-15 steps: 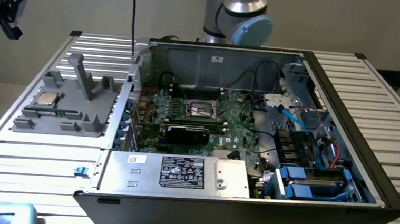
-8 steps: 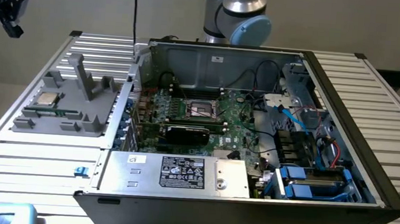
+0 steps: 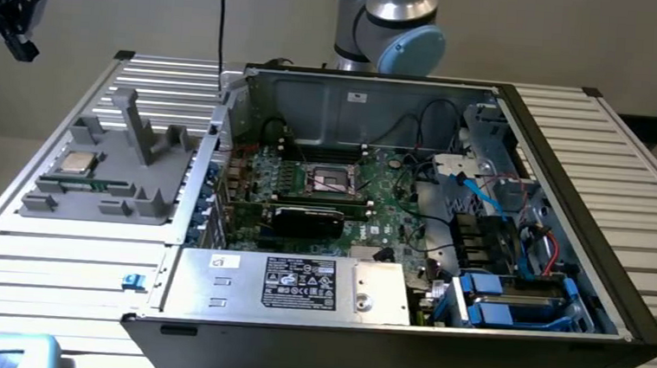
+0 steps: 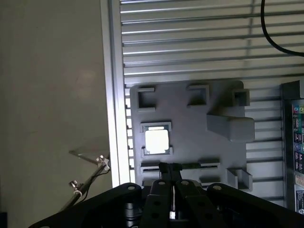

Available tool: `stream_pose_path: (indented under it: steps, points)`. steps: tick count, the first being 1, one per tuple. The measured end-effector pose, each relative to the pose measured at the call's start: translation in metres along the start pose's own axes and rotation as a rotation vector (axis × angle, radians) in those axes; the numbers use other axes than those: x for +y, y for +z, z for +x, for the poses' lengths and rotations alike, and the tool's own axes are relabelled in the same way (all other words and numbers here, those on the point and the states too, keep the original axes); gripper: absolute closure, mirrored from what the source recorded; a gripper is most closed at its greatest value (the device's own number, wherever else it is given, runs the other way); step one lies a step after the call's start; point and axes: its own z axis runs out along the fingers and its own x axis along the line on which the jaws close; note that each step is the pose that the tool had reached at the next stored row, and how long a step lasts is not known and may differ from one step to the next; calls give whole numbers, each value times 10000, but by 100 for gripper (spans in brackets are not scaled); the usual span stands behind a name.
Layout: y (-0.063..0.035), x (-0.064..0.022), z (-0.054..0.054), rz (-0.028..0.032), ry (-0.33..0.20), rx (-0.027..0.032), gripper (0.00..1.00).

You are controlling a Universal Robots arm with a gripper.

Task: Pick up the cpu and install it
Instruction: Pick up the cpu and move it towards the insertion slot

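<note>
The cpu (image 3: 76, 164) is a small square chip with a shiny metal top, lying flat in a recess of the grey holder (image 3: 132, 179) at the exterior view's left, beside the computer case. In the wrist view the cpu (image 4: 156, 140) glares bright in the grey holder (image 4: 190, 118), a short way beyond my fingertips. My gripper (image 4: 171, 178) is shut with nothing between its fingers. It hangs high above the table's far corner, at the exterior view's upper left (image 3: 11, 10), well apart from the cpu. The open socket (image 3: 331, 180) sits on the green motherboard inside the case.
The open computer case (image 3: 420, 208) fills the table's middle, with a black card (image 3: 309, 220), cables and blue drive bays (image 3: 517, 297) inside. A grey upright post (image 3: 135, 127) rises from the holder. A long green memory stick (image 3: 74, 185) lies in the holder near the cpu. A black cable (image 3: 219, 20) hangs behind.
</note>
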Motion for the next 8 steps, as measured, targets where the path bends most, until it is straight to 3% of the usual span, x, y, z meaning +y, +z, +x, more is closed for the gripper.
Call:
stream_pose_path:
  steps: [8]
  points:
    - [0, 0, 0, 0, 0, 0, 89]
